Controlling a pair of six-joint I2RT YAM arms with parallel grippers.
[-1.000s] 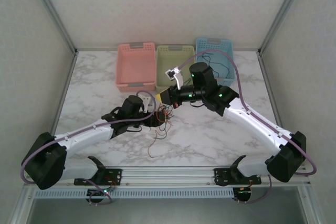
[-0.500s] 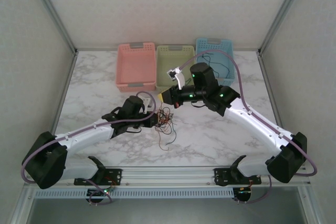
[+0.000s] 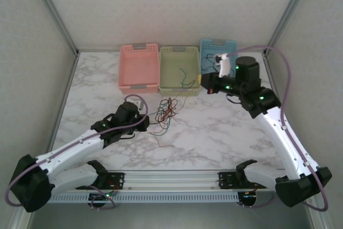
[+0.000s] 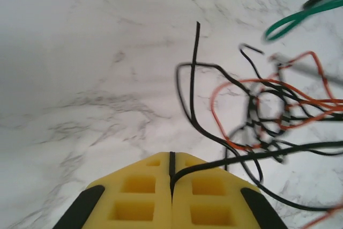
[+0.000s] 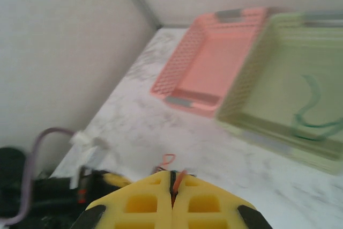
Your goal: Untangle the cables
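Enclosing the marble table [image 3: 225, 132] stand pale walls [image 3: 161, 9] — left pincer [image 4: 172, 158] clamps a black cable [image 4: 214, 165] (right pincer [image 5: 172, 175] a red cable [image 5: 180, 175]).

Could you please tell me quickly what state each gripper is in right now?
Left gripper: jaws closed, pinching a black cable.
Right gripper: jaws closed on a red cable.

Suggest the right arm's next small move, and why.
Probably keep pulling the right gripper to the right, still shut, to draw the red strand out. It is shut on a red strand that still runs to the clump. The left gripper is shut on a black wire running into the clump.
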